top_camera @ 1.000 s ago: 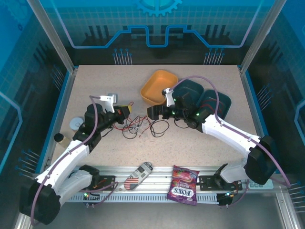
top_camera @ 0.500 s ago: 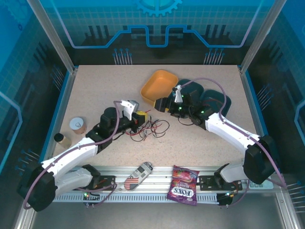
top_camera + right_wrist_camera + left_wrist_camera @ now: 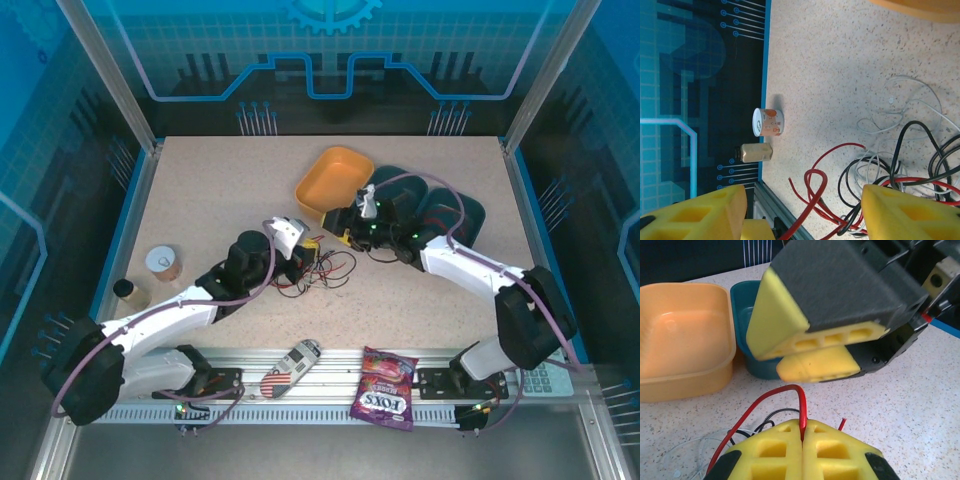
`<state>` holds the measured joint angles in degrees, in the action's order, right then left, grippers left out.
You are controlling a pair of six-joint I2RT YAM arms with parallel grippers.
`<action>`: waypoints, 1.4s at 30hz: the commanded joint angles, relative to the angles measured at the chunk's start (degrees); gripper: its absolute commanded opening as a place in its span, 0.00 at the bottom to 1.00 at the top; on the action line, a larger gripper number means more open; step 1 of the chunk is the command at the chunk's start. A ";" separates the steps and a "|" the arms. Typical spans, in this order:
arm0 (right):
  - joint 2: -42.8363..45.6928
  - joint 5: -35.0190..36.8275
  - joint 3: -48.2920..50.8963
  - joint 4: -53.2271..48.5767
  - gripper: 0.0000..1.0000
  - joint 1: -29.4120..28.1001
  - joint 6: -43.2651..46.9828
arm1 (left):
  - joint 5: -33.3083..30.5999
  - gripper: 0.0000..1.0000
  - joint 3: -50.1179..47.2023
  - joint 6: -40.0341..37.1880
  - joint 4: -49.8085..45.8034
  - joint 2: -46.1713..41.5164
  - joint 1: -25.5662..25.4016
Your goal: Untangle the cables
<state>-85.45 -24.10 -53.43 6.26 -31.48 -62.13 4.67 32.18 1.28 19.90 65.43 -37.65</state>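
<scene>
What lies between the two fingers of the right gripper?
In the right wrist view, the tangled cables lie there on the table: red, black and white loops between the spread fingers of the right gripper.

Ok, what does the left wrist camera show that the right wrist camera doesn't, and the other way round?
Left wrist, not right: a teal tub. Right wrist, not left: a paper cup and a small jar by the table edge. Both: the left pincer, the right pincer, the red cable, the black cable, the white cable, the orange tub.
</scene>
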 commanded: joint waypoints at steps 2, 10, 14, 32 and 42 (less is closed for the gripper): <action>-2.79 -2.97 0.06 5.07 0.61 -0.95 -2.82 | -1.36 0.00 -0.54 -1.54 2.53 0.58 -0.63; -6.56 -4.17 -1.03 8.36 0.50 -3.01 -4.29 | -1.84 0.00 -0.19 -1.64 2.19 2.17 -0.74; -7.62 -5.25 -0.96 12.25 0.40 -3.23 -5.59 | -1.85 0.00 0.07 -1.94 0.83 2.60 -0.76; -2.57 -1.67 -5.16 -0.83 0.00 -3.23 4.37 | 0.37 0.55 -2.00 -0.42 -3.87 -3.70 -0.80; 2.00 3.93 -8.58 -11.37 0.00 -2.97 12.31 | 5.65 0.99 -2.95 0.68 -5.61 -12.89 -0.77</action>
<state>-86.21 -22.90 -59.61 0.19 -34.44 -54.24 8.25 30.52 1.43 15.25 55.37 -38.26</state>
